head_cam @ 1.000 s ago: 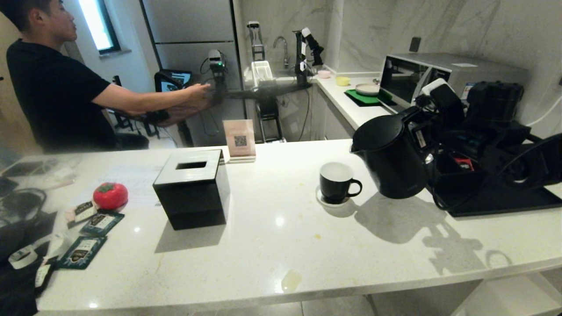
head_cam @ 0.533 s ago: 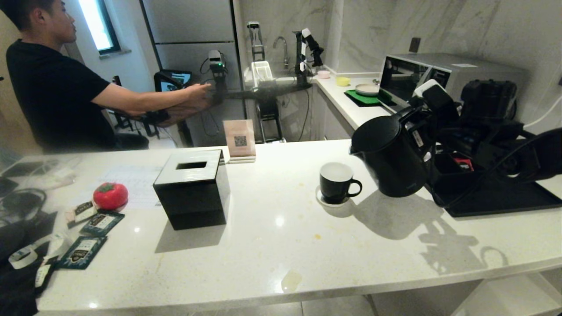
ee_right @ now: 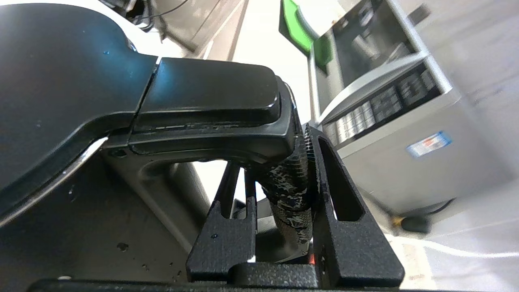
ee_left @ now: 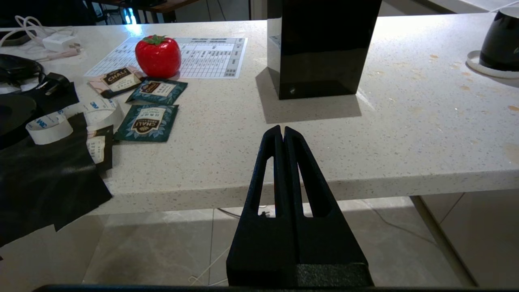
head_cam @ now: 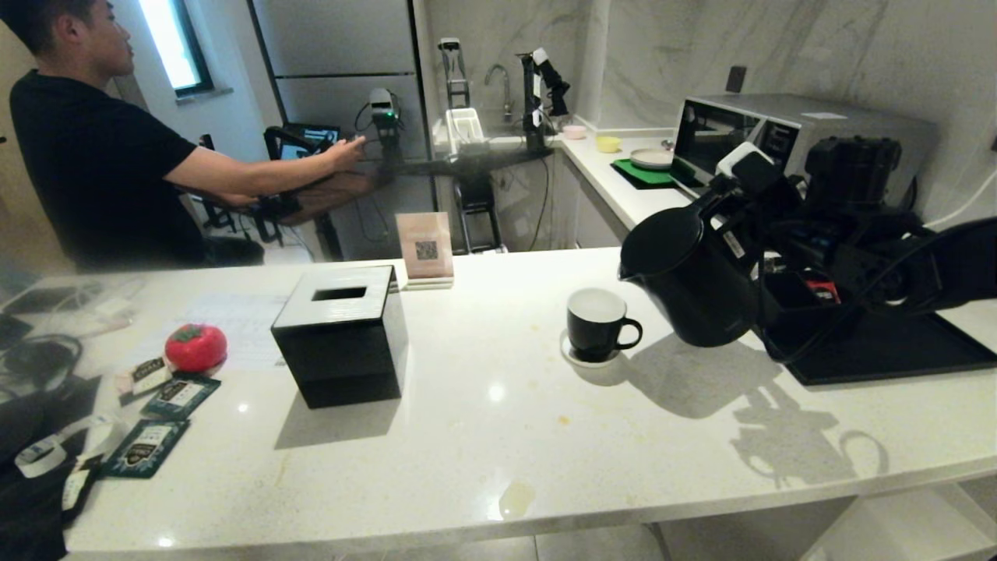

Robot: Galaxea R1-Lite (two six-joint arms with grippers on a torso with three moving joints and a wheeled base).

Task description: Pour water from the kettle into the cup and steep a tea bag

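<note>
Right gripper (ee_right: 279, 194) clamped on the black kettle (head_cam: 689, 280) handle, kettle tilted at centre right of the head view, spout above the black cup (head_cam: 598, 323) on its saucer (head_cam: 572, 357), left gripper (ee_left: 282, 136) pressed closed above counter height

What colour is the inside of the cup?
White inside, black outside; the cup shows best in the head view.

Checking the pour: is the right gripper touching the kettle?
Touching. The right wrist view shows the right gripper fingers clamped on the kettle handle, no gap.
</note>
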